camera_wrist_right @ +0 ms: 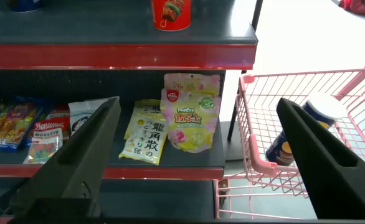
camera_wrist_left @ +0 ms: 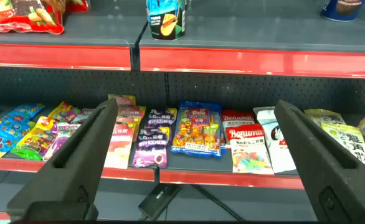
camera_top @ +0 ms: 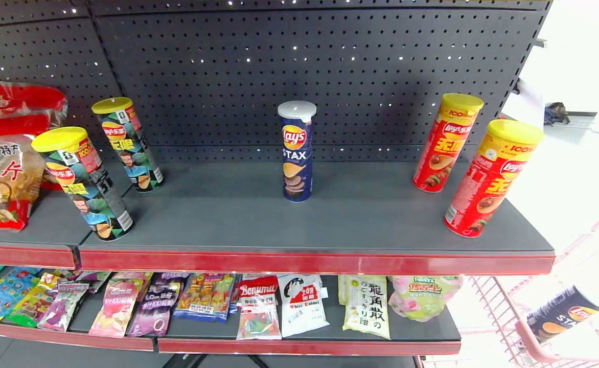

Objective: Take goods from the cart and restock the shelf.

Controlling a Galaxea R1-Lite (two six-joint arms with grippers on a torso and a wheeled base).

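The upper shelf (camera_top: 361,214) carries crisp cans standing upright in groups by kind, fronts turned outward so a shopper can read them. Two dark patterned cans (camera_top: 82,184) with yellow lids stand at centre left of the head view, two red cans (camera_top: 491,179) at centre right, and a single blue can (camera_top: 297,151) with a pale lid in the middle. There is bare shelf on both sides of it, which looks like the gap to fill.

A matching blue can in the cart (camera_top: 560,312) lies tilted against the pink wire at the lower right of the head view. The cart (camera_top: 528,338) is parked just past the shelf's right end, probably for a short carry.

Red snack bags (camera_top: 3,174) lean at the far left. Flat sweet packets (camera_top: 258,306) stand leaning back in a row on the lower shelf (camera_top: 304,346) across the bottom of the frame.

Nearly every pack has a printed front, some in Latin letters and some in Chinese or Japanese characters. I leave the wording unread.

The left pincer (camera_wrist_left: 196,104) faces the lower shelf with its fingers spread wide and nothing between them. The right pincer (camera_wrist_right: 199,101) is equally wide and empty, facing the shelf's end and the cart. Being nearer, it seems the likelier one to fetch that can.
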